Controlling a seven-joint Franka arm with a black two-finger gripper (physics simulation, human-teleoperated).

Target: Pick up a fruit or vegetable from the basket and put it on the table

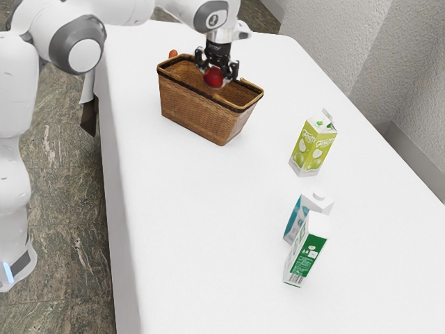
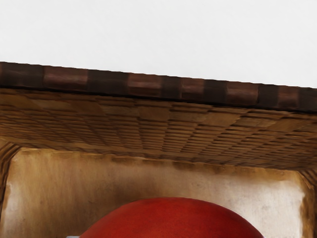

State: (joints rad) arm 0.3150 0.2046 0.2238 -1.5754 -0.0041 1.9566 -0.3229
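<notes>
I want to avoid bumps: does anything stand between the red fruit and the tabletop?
Yes: the rim and walls of the wicker basket separate the red fruit, held in the gripper, from the table beside it. The three cartons stand farther off.

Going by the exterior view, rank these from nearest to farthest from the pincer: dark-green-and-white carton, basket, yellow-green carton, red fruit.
1. Red fruit: held in the pincer.
2. Basket: just below the fruit.
3. Yellow-green carton: alone, toward the exterior view's right.
4. Dark-green-and-white carton: beyond the blue-and-white carton.
</notes>
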